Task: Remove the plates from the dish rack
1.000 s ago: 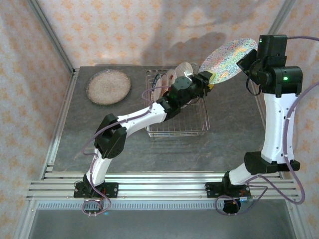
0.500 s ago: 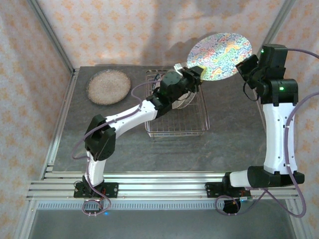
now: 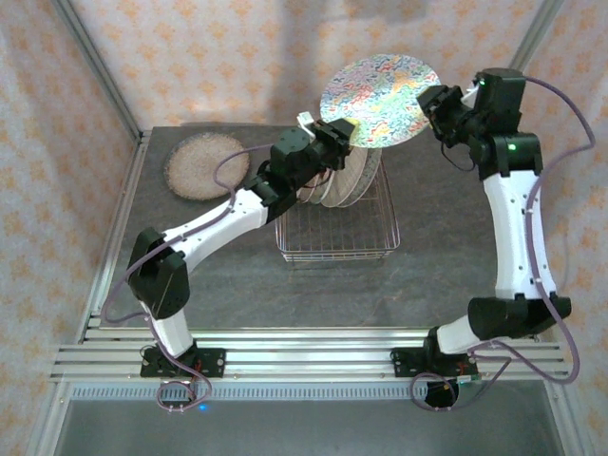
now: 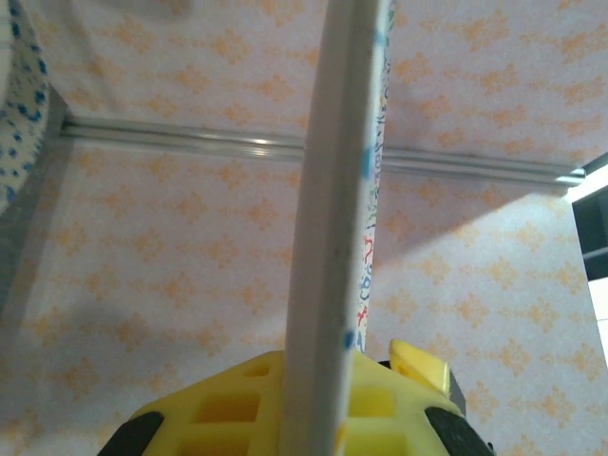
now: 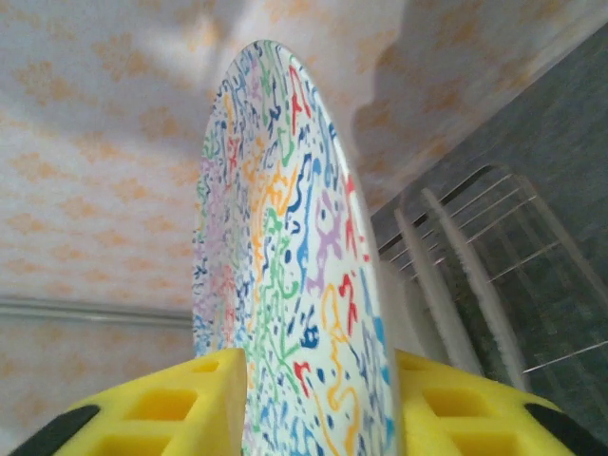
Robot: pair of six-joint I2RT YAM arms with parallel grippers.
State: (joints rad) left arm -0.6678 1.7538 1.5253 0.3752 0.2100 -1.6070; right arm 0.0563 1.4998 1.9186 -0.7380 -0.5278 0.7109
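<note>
A plate (image 3: 380, 100) with many-coloured squiggles hangs in the air above the back of the dish rack (image 3: 337, 251), its face turned up toward the top camera. My left gripper (image 3: 344, 133) is shut on its left rim, and in the left wrist view that rim (image 4: 328, 237) stands edge-on between the yellow pads (image 4: 323, 366). On the opposite rim my right gripper (image 3: 432, 100) is open, the plate (image 5: 294, 285) standing slantwise in the wide gap between its fingers (image 5: 318, 375). Several more plates (image 3: 347, 176) stand upright in the silver wire rack (image 5: 532, 218).
A speckled grey-brown plate (image 3: 206, 165) lies flat on the grey table at the back left. Patterned walls enclose the back and both sides. The aluminium rail with both arm bases runs along the near edge.
The squiggle plate swung left and turned its face upward. My left gripper rose from the rack and shut on the plate's left rim. The right jaws have spread apart.
</note>
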